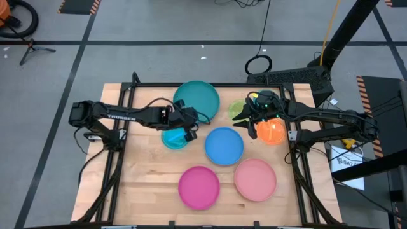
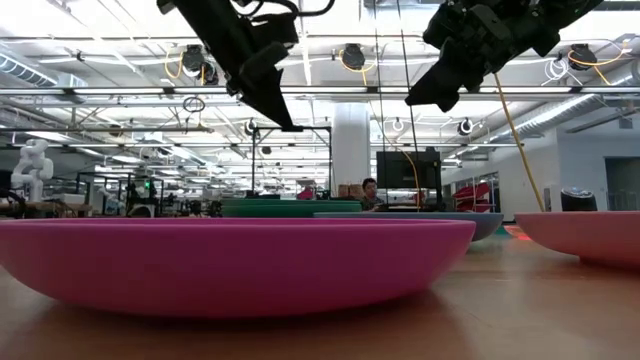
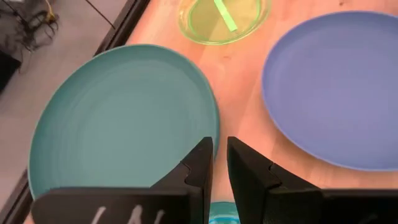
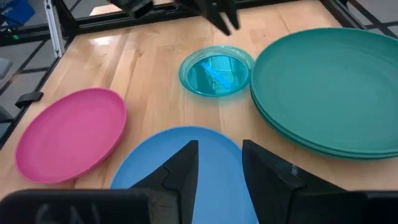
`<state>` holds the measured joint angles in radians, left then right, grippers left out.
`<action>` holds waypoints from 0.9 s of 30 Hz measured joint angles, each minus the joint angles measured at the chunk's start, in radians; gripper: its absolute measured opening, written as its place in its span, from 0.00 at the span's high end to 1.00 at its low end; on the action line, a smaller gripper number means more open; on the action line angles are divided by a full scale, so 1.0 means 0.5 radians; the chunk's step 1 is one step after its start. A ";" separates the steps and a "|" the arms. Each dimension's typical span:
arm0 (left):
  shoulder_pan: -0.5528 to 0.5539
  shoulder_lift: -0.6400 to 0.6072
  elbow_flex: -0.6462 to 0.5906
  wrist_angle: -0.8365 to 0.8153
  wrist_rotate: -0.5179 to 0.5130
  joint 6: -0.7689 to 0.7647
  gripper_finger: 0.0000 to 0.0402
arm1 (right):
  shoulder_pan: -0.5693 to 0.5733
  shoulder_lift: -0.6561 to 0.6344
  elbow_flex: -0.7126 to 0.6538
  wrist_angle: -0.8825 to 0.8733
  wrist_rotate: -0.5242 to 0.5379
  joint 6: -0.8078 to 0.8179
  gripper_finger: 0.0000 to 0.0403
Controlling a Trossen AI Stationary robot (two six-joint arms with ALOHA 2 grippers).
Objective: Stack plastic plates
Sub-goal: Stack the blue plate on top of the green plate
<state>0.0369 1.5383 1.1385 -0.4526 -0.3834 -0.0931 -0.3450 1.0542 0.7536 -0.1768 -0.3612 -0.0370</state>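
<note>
A stack of large teal plates (image 1: 196,98) (image 4: 329,87) sits at the table's far middle. Flat on the wood lie a blue plate (image 1: 224,145), a magenta plate (image 1: 199,186), a pale pink plate (image 1: 255,179), a small cyan plate (image 1: 173,138) (image 4: 216,71), a small lime-green plate (image 1: 239,109) (image 3: 221,18) and a small orange plate (image 1: 271,131). My left gripper (image 1: 189,132) (image 3: 219,146) hovers above the cyan plate's far right rim, fingers a narrow gap apart, nothing between them. My right gripper (image 1: 241,119) (image 4: 219,149) hangs open between the lime-green and blue plates, holding nothing.
A dark metal frame (image 1: 121,95) runs along the table's edges. Bare wood (image 1: 146,184) shows at the near left. In the low view the magenta plate (image 2: 230,260) fills the foreground, and a person (image 2: 370,192) sits far back in the room.
</note>
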 joint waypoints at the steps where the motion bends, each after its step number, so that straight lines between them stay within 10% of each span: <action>1: -0.042 0.000 0.000 -0.003 -0.045 -0.012 0.86 | 0.000 0.000 0.000 0.000 0.024 0.022 0.71; 13: -0.427 -0.290 -0.001 -0.586 -0.608 -0.105 0.86 | 0.000 0.000 0.000 0.007 0.363 0.586 0.71; 27: -0.580 -1.464 -0.707 -0.296 -0.761 0.178 0.86 | 0.327 0.384 0.051 0.461 0.565 1.105 0.71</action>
<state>-0.2531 0.8064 0.7852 -0.6004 -0.7639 -0.0043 -0.1813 1.2462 0.7791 0.0535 -0.0788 0.5155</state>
